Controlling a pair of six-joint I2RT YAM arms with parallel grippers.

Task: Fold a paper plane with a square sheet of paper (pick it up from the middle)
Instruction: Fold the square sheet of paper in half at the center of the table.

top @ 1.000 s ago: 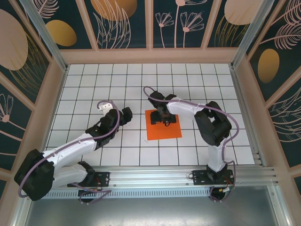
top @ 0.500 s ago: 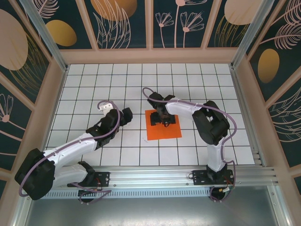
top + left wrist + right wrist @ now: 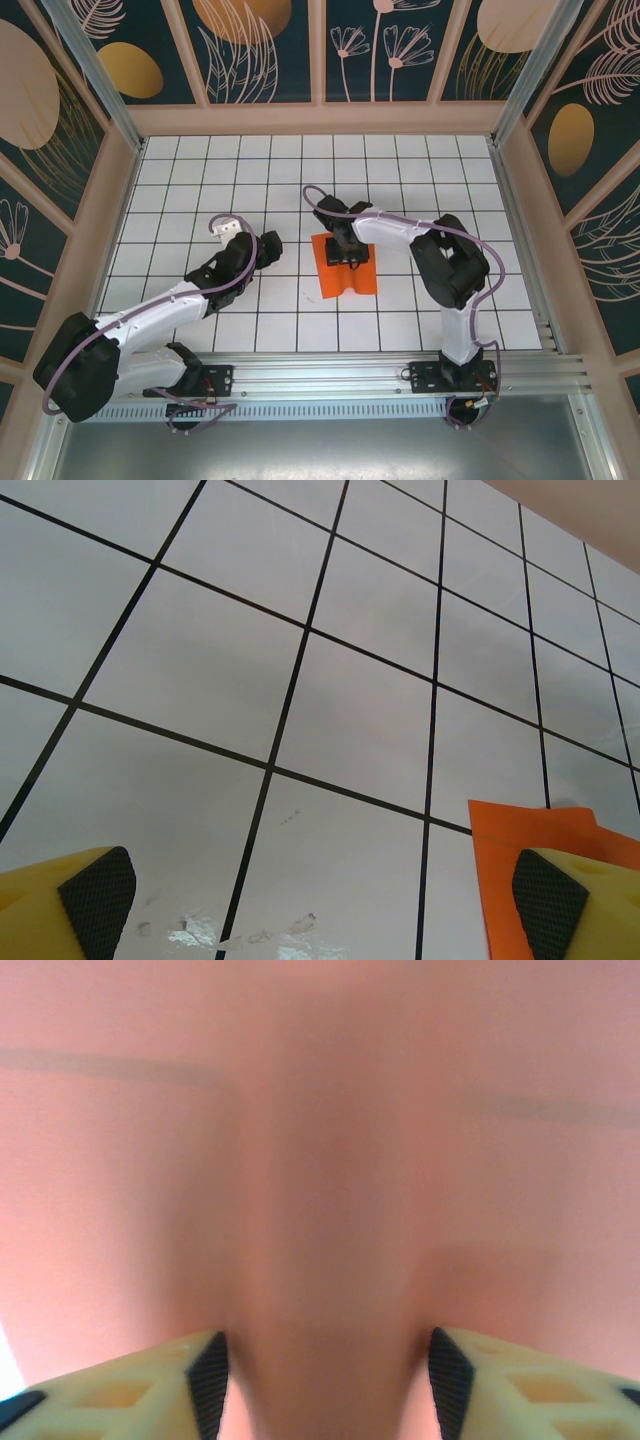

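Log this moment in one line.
right gripper: jaws pinch sheet of paper at middle, paper buckled | left gripper: jaws open, empty, left of it

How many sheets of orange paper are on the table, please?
1. The sheet lies near the middle of the table, buckled up between the fingers of the right end effector. No other sheet shows beneath it.

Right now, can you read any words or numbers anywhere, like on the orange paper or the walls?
None: there are no words, numbers or signs to read here.
The orange paper is plain, with nothing written on it.
The white tiles carry only black grid lines.
The walls show painted leaves and flowers, no letters.
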